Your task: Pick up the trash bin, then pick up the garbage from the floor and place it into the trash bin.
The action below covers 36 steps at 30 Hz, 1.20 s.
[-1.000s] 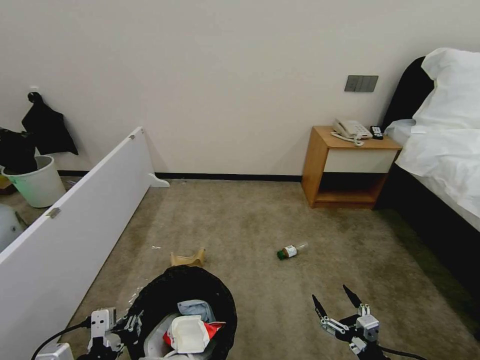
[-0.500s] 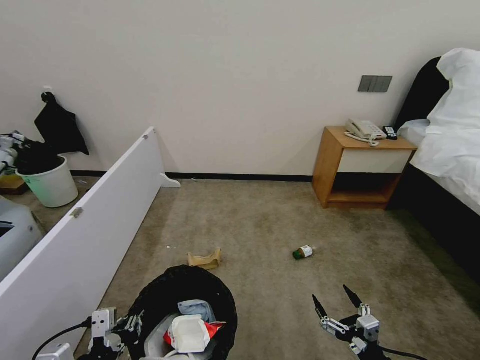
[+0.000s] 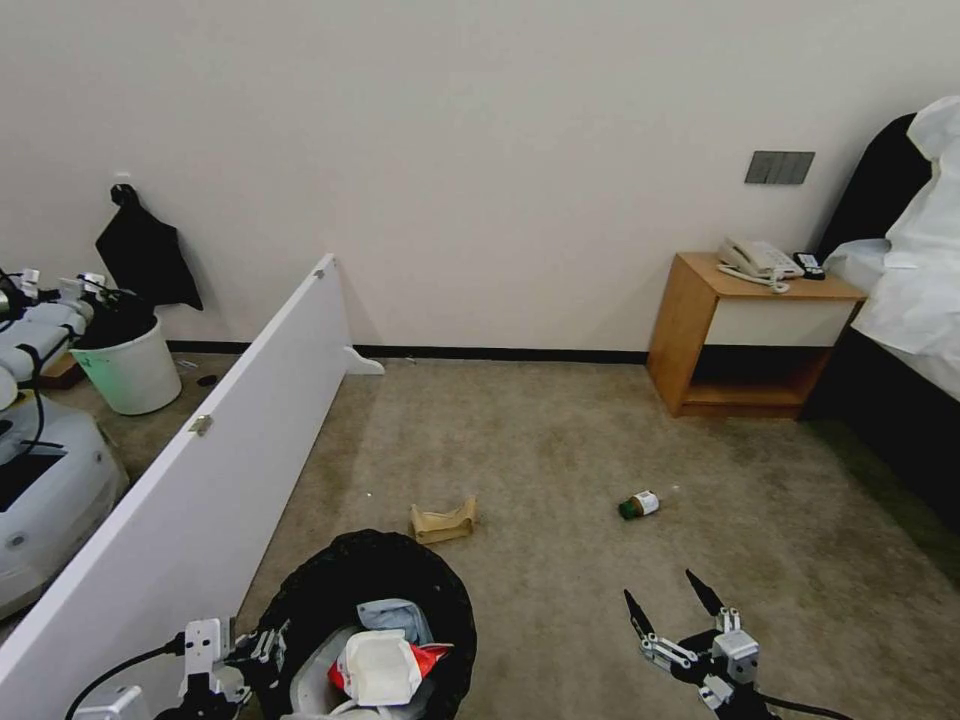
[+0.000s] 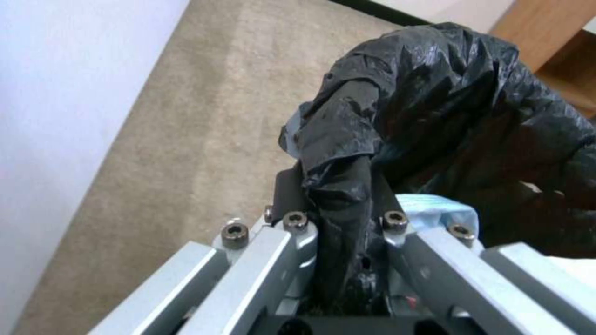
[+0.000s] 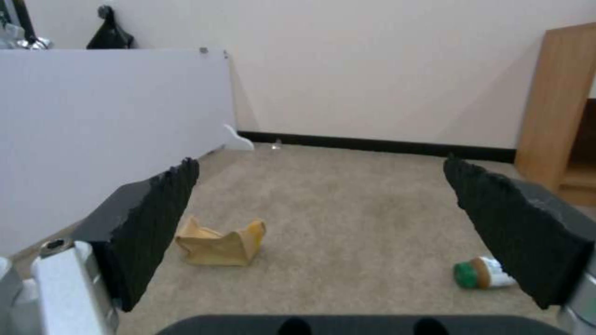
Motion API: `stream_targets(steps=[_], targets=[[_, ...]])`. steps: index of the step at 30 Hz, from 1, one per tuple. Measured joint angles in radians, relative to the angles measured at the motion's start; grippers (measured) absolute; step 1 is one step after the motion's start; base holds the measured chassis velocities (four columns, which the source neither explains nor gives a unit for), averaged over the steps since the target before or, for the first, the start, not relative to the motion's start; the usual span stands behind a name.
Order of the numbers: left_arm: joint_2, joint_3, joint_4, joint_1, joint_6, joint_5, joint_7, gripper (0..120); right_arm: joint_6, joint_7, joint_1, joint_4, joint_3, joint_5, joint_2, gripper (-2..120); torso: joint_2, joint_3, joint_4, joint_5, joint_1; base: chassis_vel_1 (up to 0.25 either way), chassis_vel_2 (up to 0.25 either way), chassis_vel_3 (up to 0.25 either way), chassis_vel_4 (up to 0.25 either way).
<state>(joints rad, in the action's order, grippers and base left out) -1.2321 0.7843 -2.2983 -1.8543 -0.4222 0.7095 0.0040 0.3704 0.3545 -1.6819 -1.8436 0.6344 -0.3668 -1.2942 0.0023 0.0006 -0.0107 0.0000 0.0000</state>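
- The bin (image 3: 365,620) is hanging at the head view's bottom left, with white litter and a red packet inside.
- The left gripper (image 4: 338,218) is pinching its black bag rim; the left wrist view is showing this grip close.
- The right gripper (image 3: 675,600), jaws spread wide and holding nothing, is hovering over the carpet.
- Between its fingers, the right wrist view is showing the paper bag (image 5: 219,244) and the bottle (image 5: 484,273), well apart.

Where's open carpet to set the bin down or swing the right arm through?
Bare carpet lies between the paper bag, the bottle and the nightstand, and ahead of the right gripper. It is tight between the white panel and the trash bin.
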Motion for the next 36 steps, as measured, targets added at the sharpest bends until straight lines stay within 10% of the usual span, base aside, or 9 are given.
stream_targets(steps=[36], targets=[[-0.004,-0.002,-0.001,-0.003,0.001,-0.003,0.002,4,0.003,0.005,-0.008,-0.002,0.0,-0.007,-0.002,100,0.0,0.0,0.0,0.0001,0.0,0.013,0.013,-0.011,-0.012]])
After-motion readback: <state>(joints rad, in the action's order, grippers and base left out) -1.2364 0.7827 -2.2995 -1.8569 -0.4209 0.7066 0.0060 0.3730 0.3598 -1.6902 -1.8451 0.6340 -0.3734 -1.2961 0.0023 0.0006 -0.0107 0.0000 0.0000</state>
